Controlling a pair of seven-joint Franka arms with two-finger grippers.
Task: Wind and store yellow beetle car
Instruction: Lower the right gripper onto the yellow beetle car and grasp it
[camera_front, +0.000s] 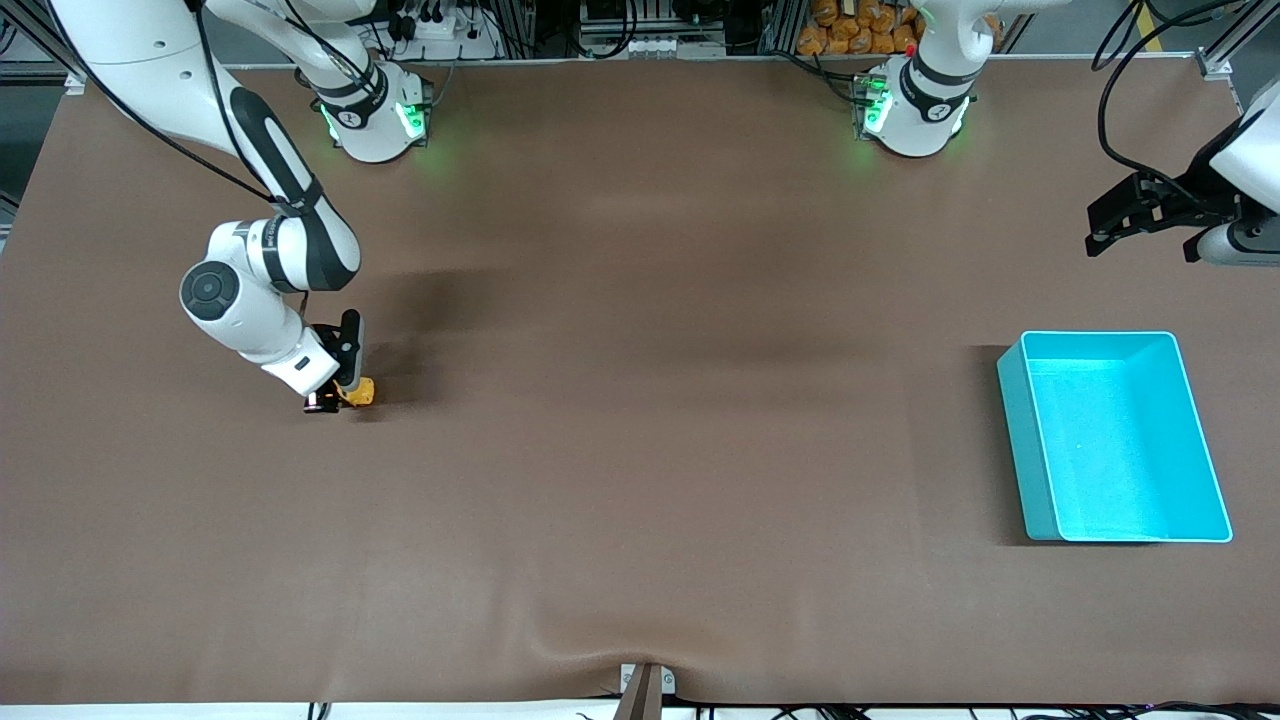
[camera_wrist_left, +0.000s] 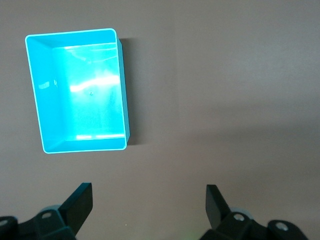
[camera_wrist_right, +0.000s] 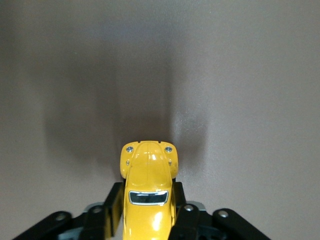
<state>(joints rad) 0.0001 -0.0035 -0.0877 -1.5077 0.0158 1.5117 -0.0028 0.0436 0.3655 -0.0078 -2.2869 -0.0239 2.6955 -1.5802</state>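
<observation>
The yellow beetle car (camera_front: 359, 393) is low at the brown table surface toward the right arm's end. My right gripper (camera_front: 343, 392) is shut on it. In the right wrist view the car (camera_wrist_right: 148, 175) points its rounded hood away from the wrist. Both black fingers (camera_wrist_right: 111, 205) press its sides, and its rear is hidden between them. I cannot tell whether its wheels touch the table. My left gripper (camera_front: 1140, 218) waits high over the left arm's end of the table. It is open with nothing between its fingers (camera_wrist_left: 80, 202).
A turquoise bin (camera_front: 1018, 440) stands open and empty toward the left arm's end, and the left wrist view shows the bin (camera_wrist_left: 70, 33) from above. The brown table cover has faint ripples across its middle.
</observation>
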